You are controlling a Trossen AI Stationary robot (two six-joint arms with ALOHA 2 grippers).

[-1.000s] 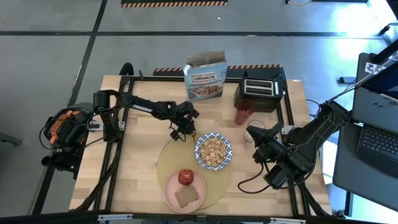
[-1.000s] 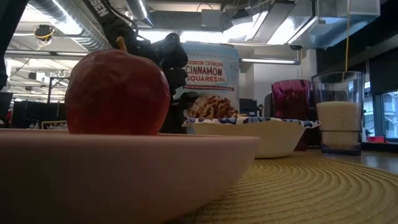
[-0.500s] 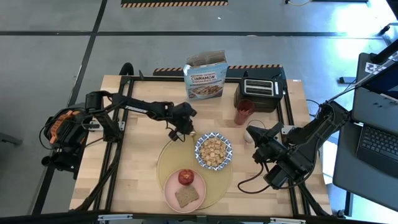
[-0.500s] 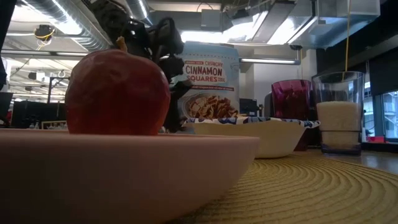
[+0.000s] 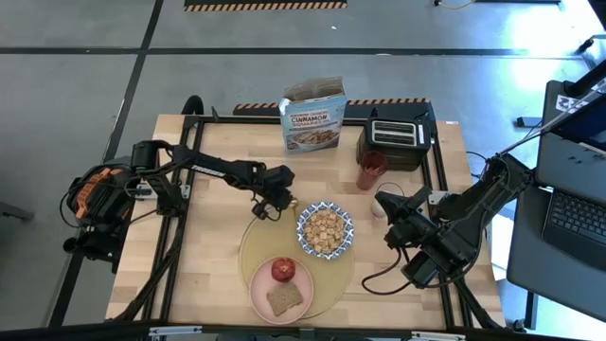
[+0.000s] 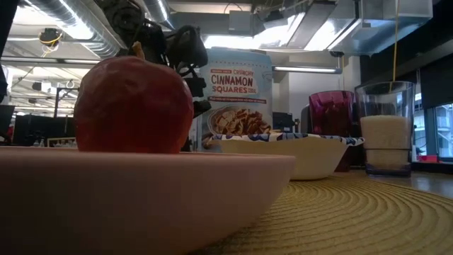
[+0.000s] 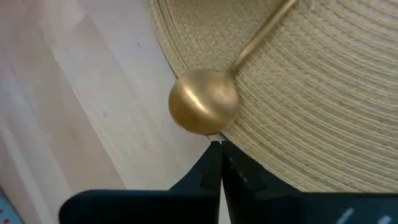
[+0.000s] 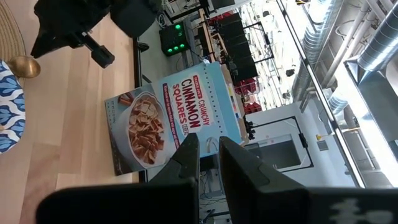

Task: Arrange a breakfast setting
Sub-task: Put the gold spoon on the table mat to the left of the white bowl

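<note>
While its fingers are pressing together on nothing, the left gripper (image 5: 277, 202) is hovering at the far left edge of the large round tan woven placemat (image 5: 256, 248).
A gold metal spoon (image 7: 204, 109) is lying on that edge just beside it; the right gripper (image 5: 390, 230), nearly closed, is waiting right of the blue-and-white patterned bowl (image 5: 325, 230).
</note>
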